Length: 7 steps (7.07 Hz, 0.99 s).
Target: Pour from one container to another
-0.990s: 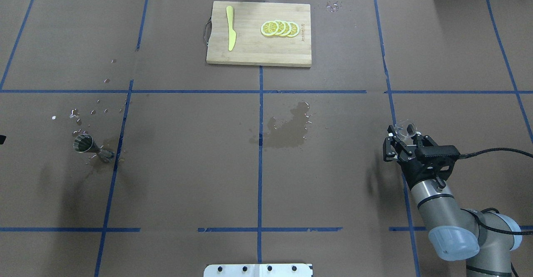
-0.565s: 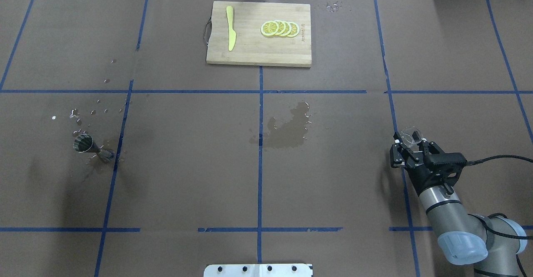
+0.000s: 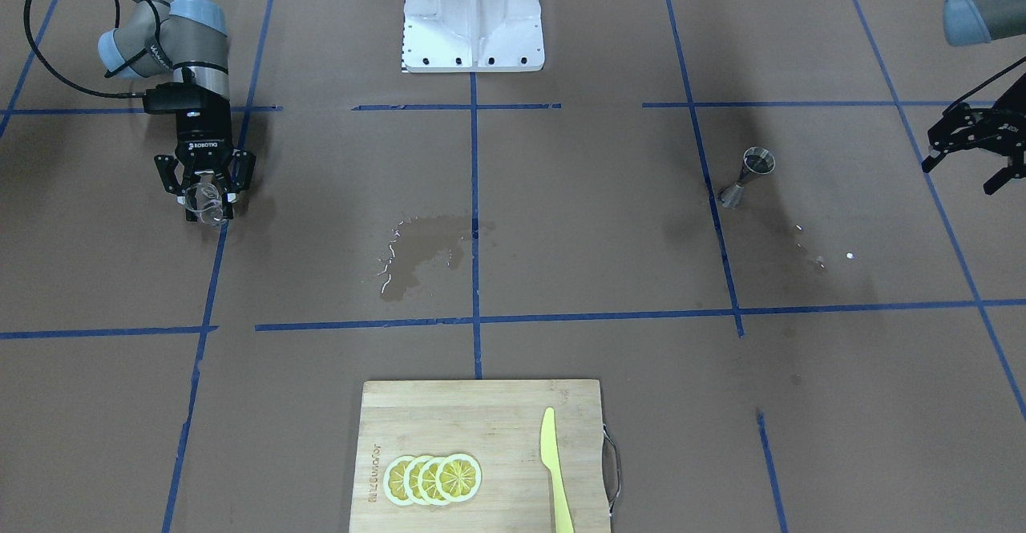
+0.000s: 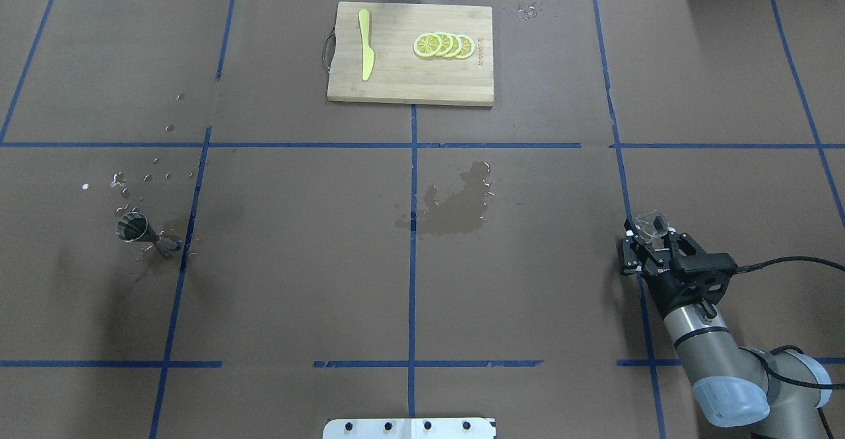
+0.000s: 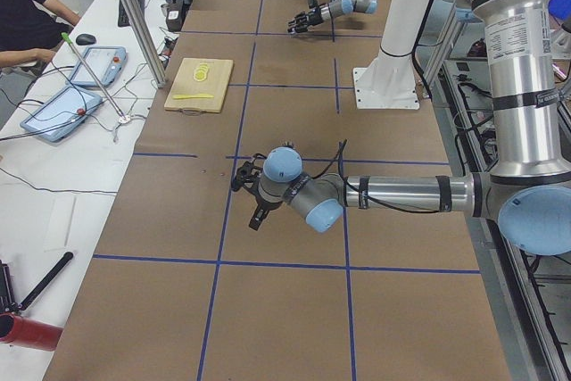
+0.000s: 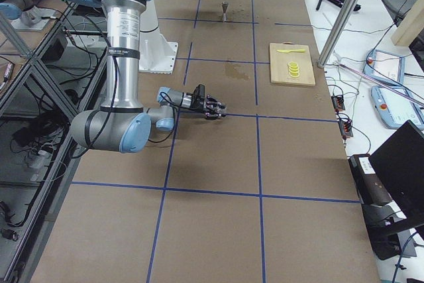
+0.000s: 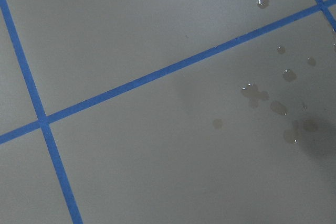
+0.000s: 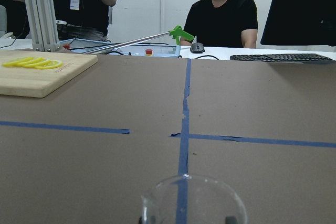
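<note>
The glass tumbler (image 8: 193, 203) sits upright, mouth up, clamped in the right tool (image 4: 650, 234) low over the desk (image 4: 297, 280); whether it touches down I cannot tell. The jigger (image 4: 146, 235) stands upright, well apart, far off to that tool's left. The left tool (image 3: 962, 174), spread wide and empty, hangs nearer the jigger. A pour, I judge, needs a long carry leftward.
</note>
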Each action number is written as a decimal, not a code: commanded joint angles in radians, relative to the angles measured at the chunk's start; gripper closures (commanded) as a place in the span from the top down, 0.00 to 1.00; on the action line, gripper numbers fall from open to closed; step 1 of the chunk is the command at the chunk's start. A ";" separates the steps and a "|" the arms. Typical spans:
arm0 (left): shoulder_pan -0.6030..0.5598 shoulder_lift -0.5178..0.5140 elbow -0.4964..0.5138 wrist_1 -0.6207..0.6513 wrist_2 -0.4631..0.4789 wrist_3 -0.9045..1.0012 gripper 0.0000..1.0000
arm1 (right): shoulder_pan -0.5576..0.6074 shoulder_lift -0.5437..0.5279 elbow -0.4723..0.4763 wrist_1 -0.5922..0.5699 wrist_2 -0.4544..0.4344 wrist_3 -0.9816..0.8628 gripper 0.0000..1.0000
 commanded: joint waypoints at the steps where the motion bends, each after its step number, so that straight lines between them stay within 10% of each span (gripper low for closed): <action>1: -0.001 0.001 -0.010 -0.001 0.000 -0.004 1.00 | -0.003 0.002 -0.002 0.001 -0.007 0.002 0.07; 7: -0.004 0.004 -0.032 -0.002 0.000 -0.008 1.00 | -0.003 -0.008 -0.009 0.033 -0.013 0.017 0.24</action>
